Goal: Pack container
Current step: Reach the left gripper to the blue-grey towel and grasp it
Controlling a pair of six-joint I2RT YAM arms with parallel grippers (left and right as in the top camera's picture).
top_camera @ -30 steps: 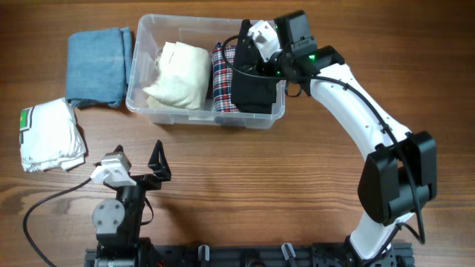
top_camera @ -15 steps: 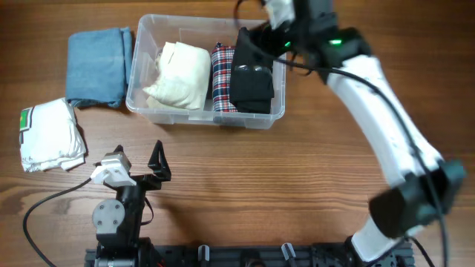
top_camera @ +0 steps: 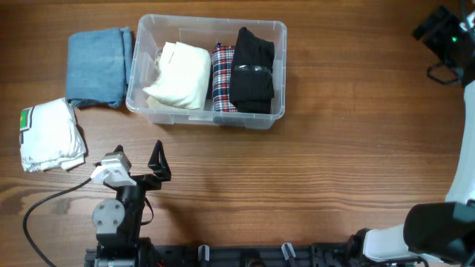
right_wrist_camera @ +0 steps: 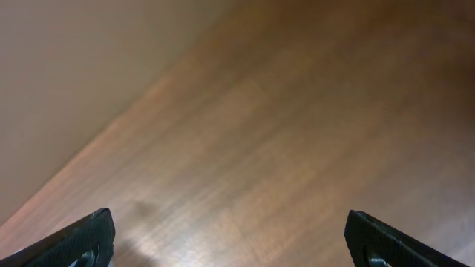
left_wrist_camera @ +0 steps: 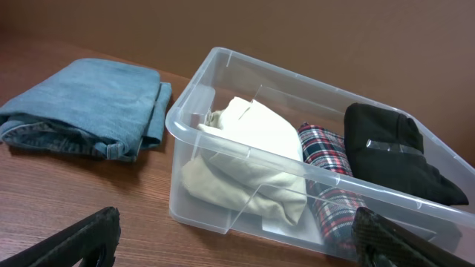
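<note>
The right pincer [right_wrist_camera: 230, 237] has let go of the black cloth [top_camera: 252, 70] and swung off to the far right of the table [top_camera: 334, 170], spread wide and empty; the cloth now stands in the container [top_camera: 210, 19], at the back centre, beside the plaid cloth [top_camera: 221, 78] and cream cloth [top_camera: 179, 74]; the left pincer [left_wrist_camera: 237, 233] sits spread near the front; the jeans [top_camera: 98, 67] and white cloth [top_camera: 48, 135] lie outside, likely next to pack.

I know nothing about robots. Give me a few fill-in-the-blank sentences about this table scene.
1. The container holds ___ folded cloths.
2. The plaid cloth sits between the cream cloth and the ___ cloth.
3. The folded ___ jeans lie outside the container.
Missing words: three, black, blue.
</note>
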